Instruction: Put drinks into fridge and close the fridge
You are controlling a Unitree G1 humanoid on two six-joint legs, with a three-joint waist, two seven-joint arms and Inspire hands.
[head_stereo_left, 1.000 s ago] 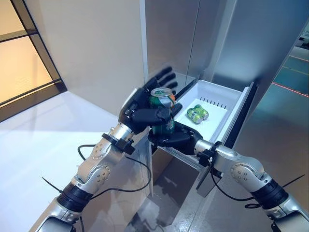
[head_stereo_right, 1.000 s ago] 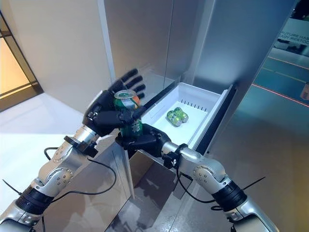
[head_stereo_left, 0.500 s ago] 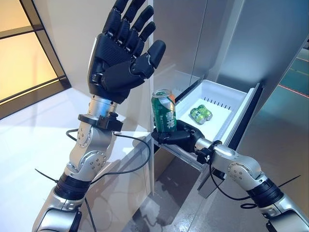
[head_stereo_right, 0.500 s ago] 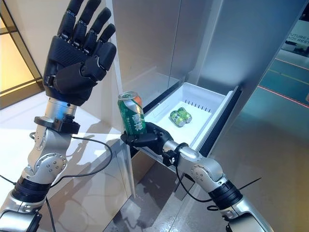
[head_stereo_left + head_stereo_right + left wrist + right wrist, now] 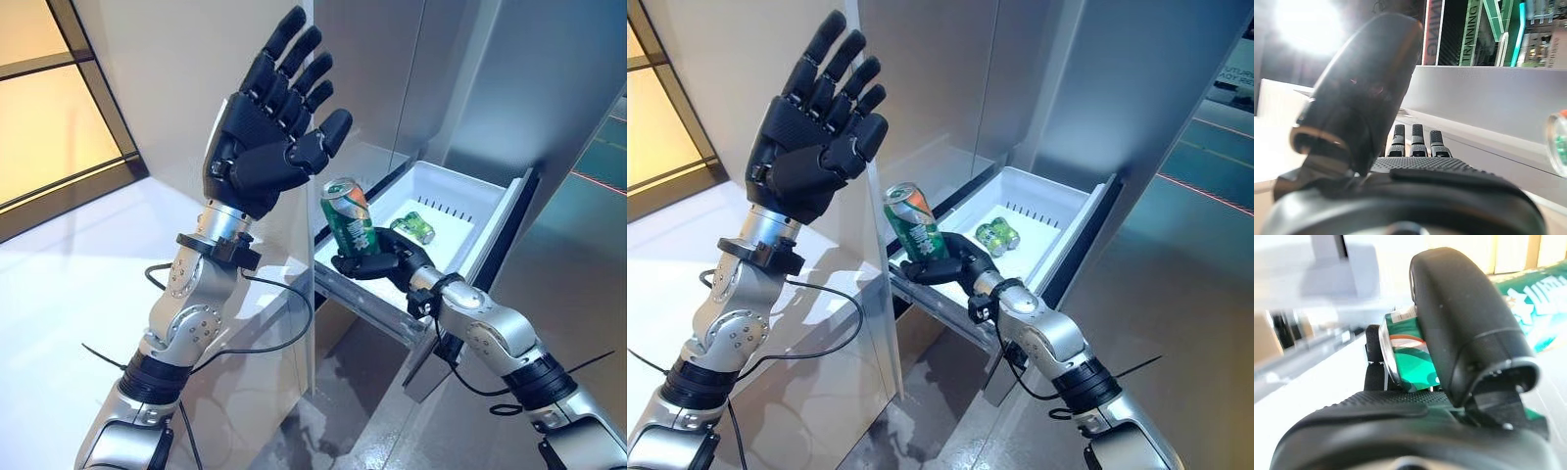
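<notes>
Dark right hand is gripping a green drink can round its lower half, fingers and thumb curled on it, can standing nearly upright w/ a slight tilt, orange patch by the rim. It's hovering over the near-left corner of the white fridge drawer, which is sitting pulled out from the grey fridge front. Two more green cans are lying on their sides inside the drawer, touching each other, toward the back. Left hand is raised high above and left of the held can, palm facing the head cameras, fingers spread straight, holding nothing, well apart from the can. White counter is lying left of the fridge.
</notes>
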